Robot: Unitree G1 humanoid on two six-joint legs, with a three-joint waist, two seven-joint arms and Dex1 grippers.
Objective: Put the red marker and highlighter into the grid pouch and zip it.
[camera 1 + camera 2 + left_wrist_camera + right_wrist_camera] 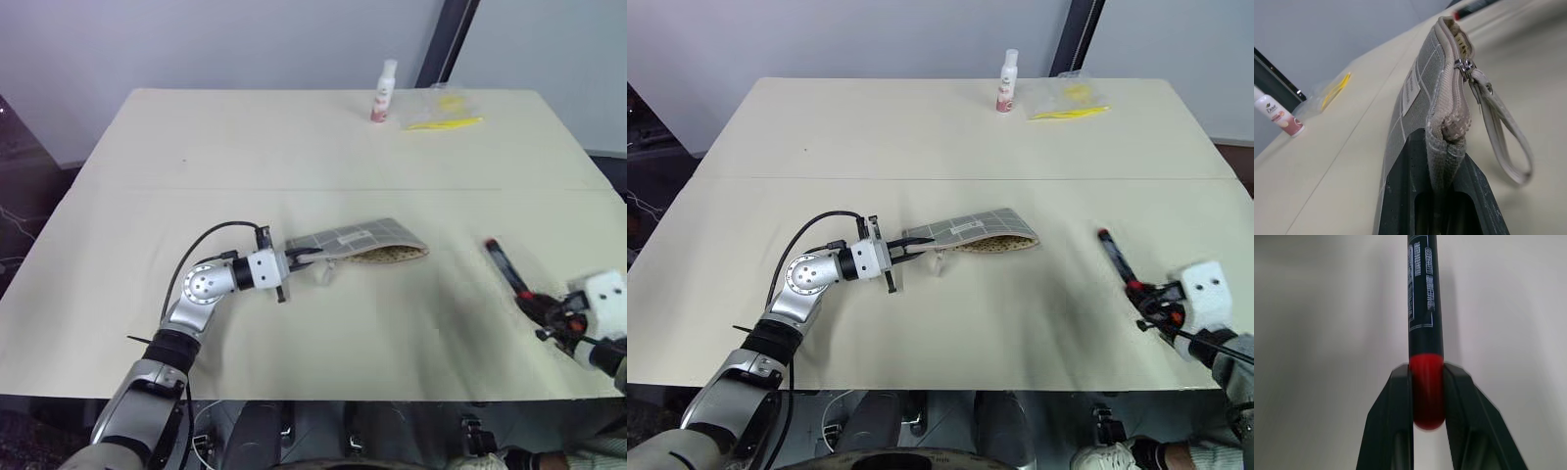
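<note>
Red marker (1424,328): clamped by its red end in my right gripper (1426,396), near table's (294,137) right edge. Grid pouch (358,240): mid-table, mouth open, end pinched in my closed left gripper (1442,196). White bottle (383,92), clear bag (441,108): far edge, side by side.

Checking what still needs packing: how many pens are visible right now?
1: the red marker, gripped at its red end by the right tool near the table's right edge. The highlighter may be hidden inside the grid pouch.
</note>
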